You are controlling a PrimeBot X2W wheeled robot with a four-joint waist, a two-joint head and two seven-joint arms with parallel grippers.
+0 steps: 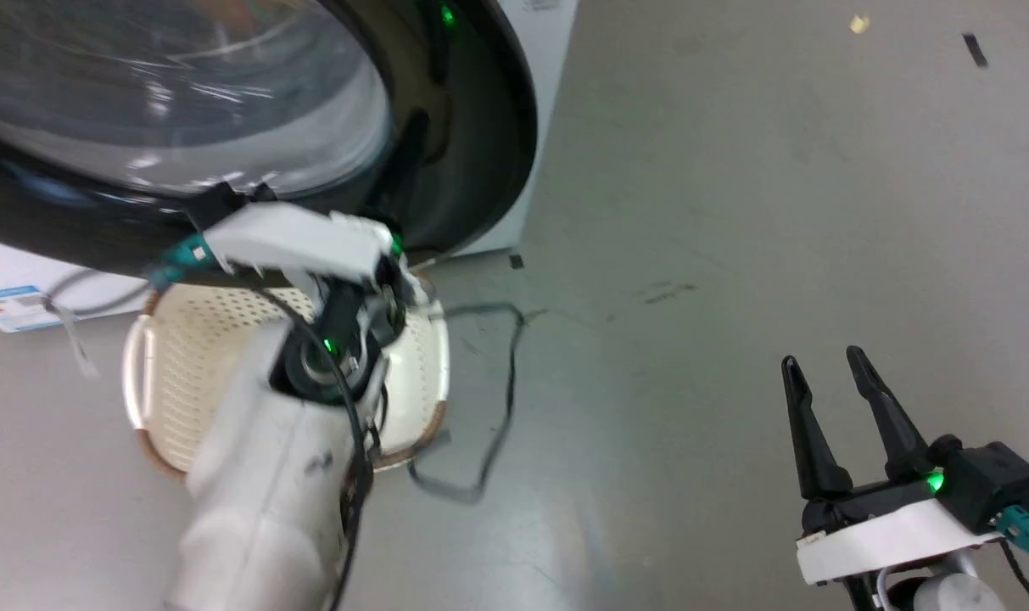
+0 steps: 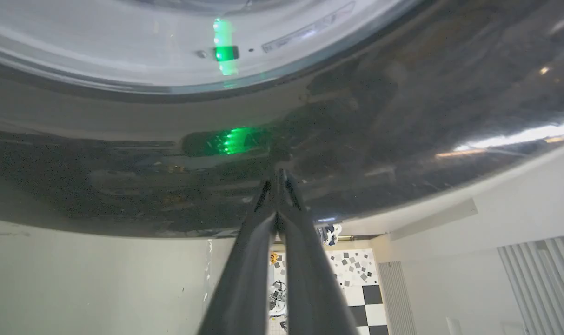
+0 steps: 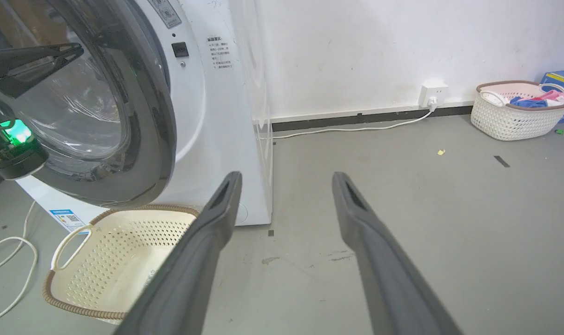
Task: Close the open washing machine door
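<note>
In the left wrist view, left fingers (image 2: 305,260) together against the washing machine door (image 2: 123,153); right fingers (image 3: 374,260) spread.

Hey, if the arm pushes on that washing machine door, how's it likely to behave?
The washing machine door looks rigid, so it should probably swing as one piece rather than flex. Its glossy black frame may let the shut left pincer slip sideways. The bulging glass suggests some weight.
</note>
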